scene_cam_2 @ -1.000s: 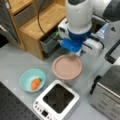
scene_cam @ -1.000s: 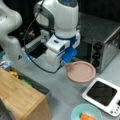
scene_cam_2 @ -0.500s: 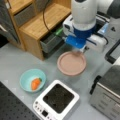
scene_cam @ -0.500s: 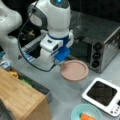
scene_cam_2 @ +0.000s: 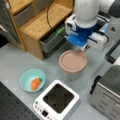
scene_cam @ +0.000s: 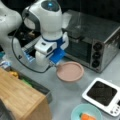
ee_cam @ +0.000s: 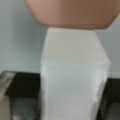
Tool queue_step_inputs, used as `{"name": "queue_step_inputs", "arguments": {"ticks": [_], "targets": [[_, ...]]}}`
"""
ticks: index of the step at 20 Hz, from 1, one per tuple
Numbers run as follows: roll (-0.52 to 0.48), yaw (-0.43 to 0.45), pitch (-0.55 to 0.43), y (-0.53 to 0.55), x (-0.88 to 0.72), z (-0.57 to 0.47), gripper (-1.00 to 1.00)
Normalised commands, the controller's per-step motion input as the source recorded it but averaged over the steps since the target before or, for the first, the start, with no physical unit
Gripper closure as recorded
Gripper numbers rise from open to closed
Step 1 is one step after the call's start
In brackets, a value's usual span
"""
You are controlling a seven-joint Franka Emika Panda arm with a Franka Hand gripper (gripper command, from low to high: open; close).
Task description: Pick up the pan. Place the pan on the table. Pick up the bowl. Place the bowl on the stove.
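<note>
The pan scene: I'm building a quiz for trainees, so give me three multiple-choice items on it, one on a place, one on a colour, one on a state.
1. Where is the pan?
A. on the stove
B. in the gripper
C. in the oven

2. What colour is the bowl?
A. teal
B. red
C. black

3. What lies on the stove?
A. the pan
B. the bowl
C. nothing

Key: 1 B, it is held above the grey table by the gripper; 2 A, mint rim around an orange item; 3 C, its black top is bare.
</note>
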Motion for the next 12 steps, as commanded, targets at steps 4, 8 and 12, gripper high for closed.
{"name": "queue_step_inputs", "arguments": {"ticks": [4, 8, 12], "targets": [[0.003, 0.097, -0.151, -0.10, -0.07, -0.10, 1.00], [-0.024, 0.093, -0.122, -0.06, -0.05, -0.11, 1.00], [-0.038, 0.089, -0.122, -0.05, -0.01, -0.16, 1.00]]}}
